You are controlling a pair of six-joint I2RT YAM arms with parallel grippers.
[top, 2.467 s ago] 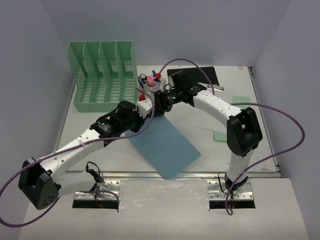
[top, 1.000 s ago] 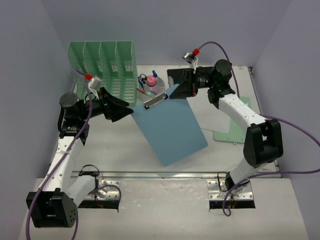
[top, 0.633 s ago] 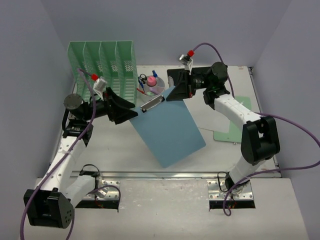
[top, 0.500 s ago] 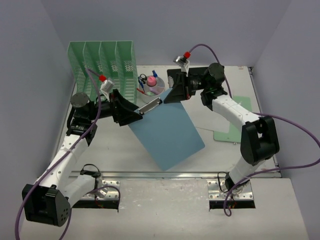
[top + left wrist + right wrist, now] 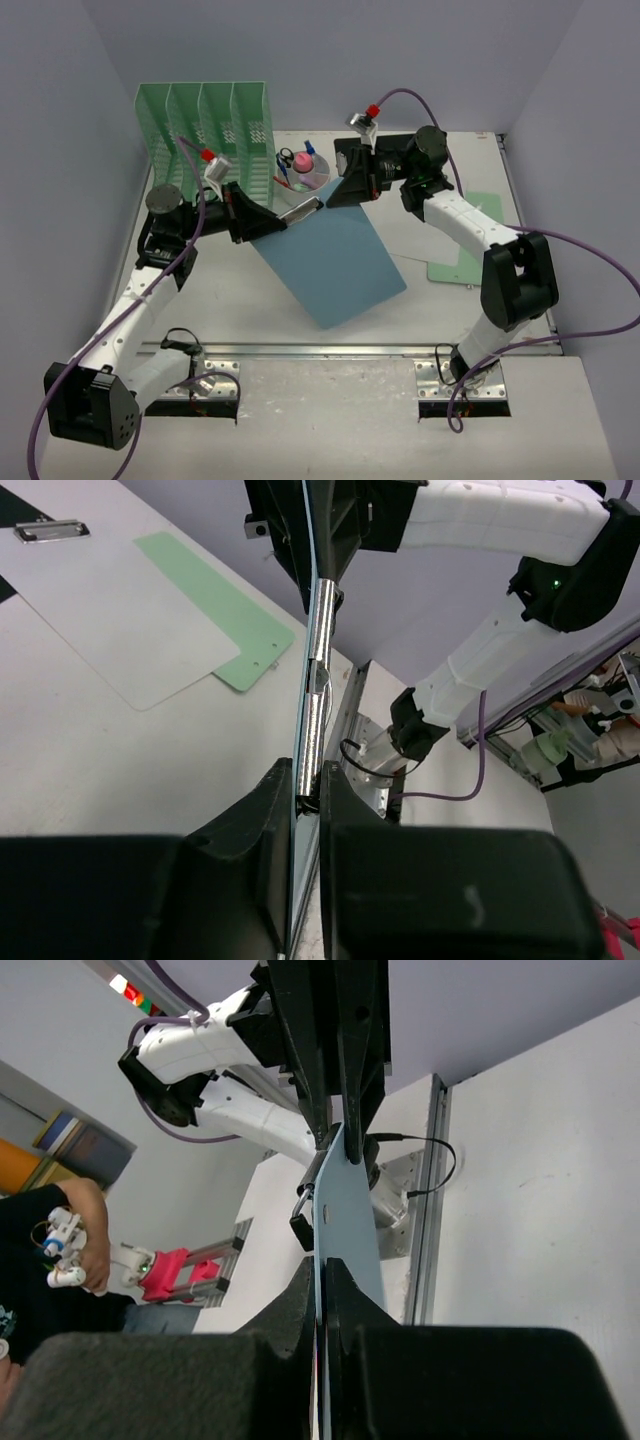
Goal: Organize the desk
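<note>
A blue clipboard hangs tilted above the white desk, its metal clip at the upper left. My left gripper is shut on the clip end; in the left wrist view its fingers bracket the board's thin edge and the shiny clip. My right gripper is shut on the board's upper right corner. Seen from the right wrist, the right gripper pinches the blue board edge-on. Both arms hold the board between them.
A mint-green slotted file rack stands at the back left, a cup of pens beside it. A black clipboard, a white sheet and a green board lie at the right. A metal rail runs along the front edge.
My left gripper rose beside the clipboard's clip end and shut on it. The right gripper shut on the board and lifted it.
</note>
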